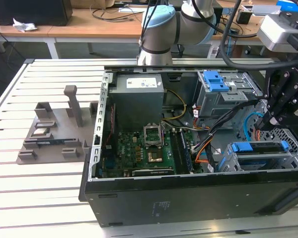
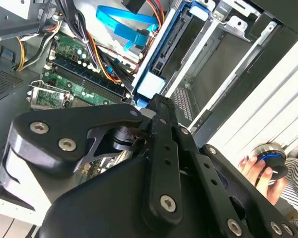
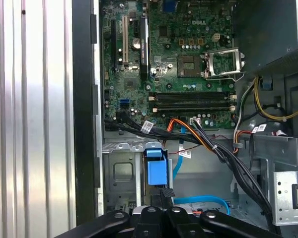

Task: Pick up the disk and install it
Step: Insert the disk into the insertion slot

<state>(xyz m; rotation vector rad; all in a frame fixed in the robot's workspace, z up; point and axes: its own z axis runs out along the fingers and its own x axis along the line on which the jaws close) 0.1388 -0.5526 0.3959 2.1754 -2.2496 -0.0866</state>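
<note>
Robot gripper (image 1: 268,121) hovers over the disk (image 1: 260,148) seated edge-up in its bay (finger state unclear), near the open computer case's (image 1: 188,193) corner.

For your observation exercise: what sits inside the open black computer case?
Inside the open black computer case: a green motherboard, grey power supply box, bundled cables and blue-railed silver disk in its cage. Under the disk is hidden.

Even, bright overhead light falls on the slatted worktop (image 1: 49,188), which shows white glare in both wrist views; the case interior (image 1: 139,148) is dimmer, and the hand's dark linkage (image 2: 154,198) looms soft and close
</note>
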